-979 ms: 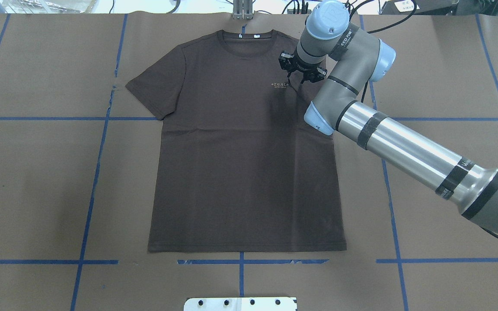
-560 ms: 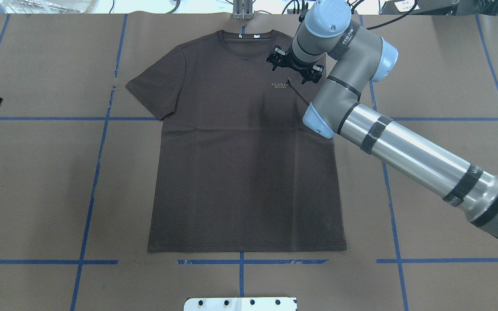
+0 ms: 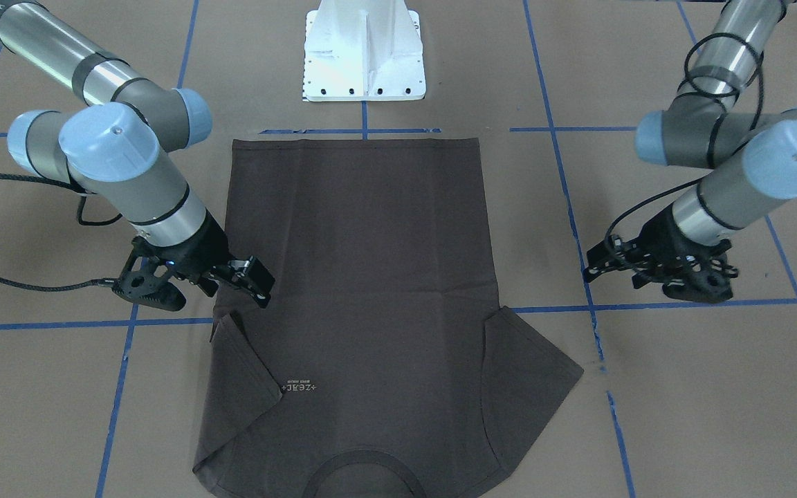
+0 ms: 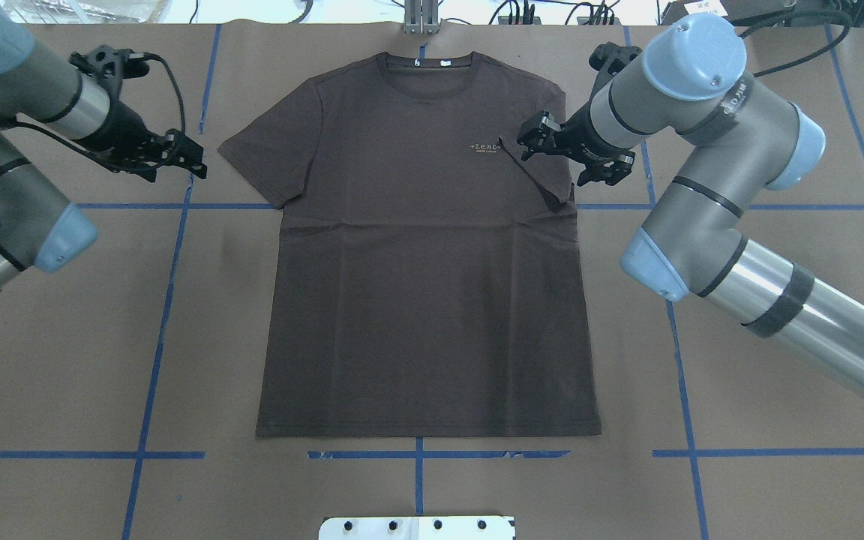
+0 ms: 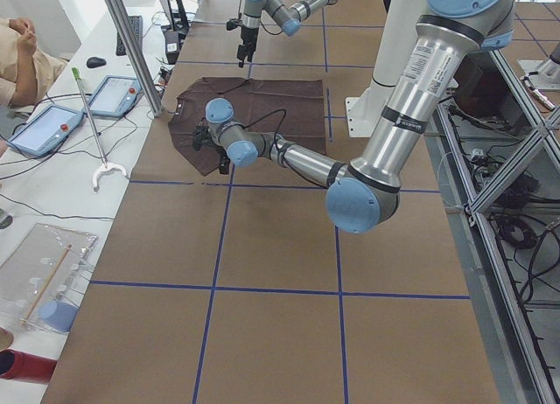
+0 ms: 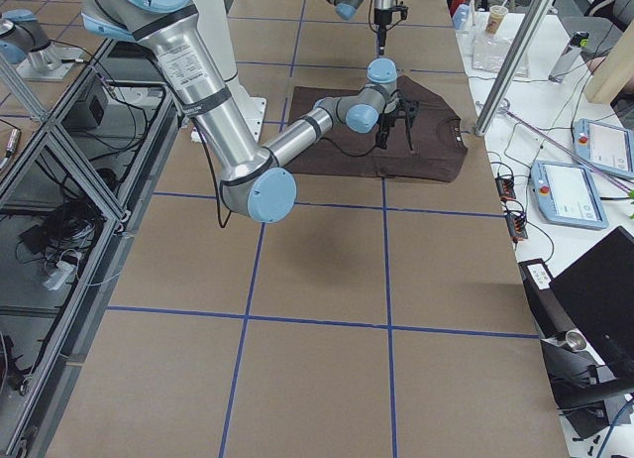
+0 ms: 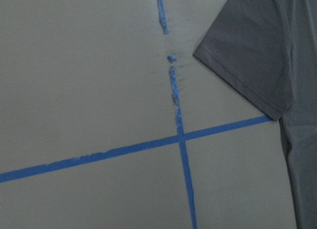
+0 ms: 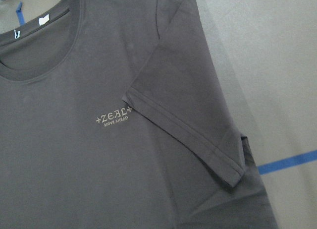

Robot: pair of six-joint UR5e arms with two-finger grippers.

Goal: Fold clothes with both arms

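The T-shirt [image 4: 417, 300] is laid flat, front up, at the centre of the overhead frame, collar toward the top. 1 folded sleeve [image 4: 544, 176] is turned inward at centre right. The right gripper [image 4: 528, 142] is held spread above it, grasping nothing. The left gripper [image 4: 193, 156], at upper left, is likewise parted and empty, just beside the flat sleeve [image 4: 267, 161].

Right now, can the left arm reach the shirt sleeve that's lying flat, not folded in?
Probably yes. The left gripper hangs close beside the flat sleeve of the T-shirt, over bare brown paper, and nothing lies between them. It appears open and empty.
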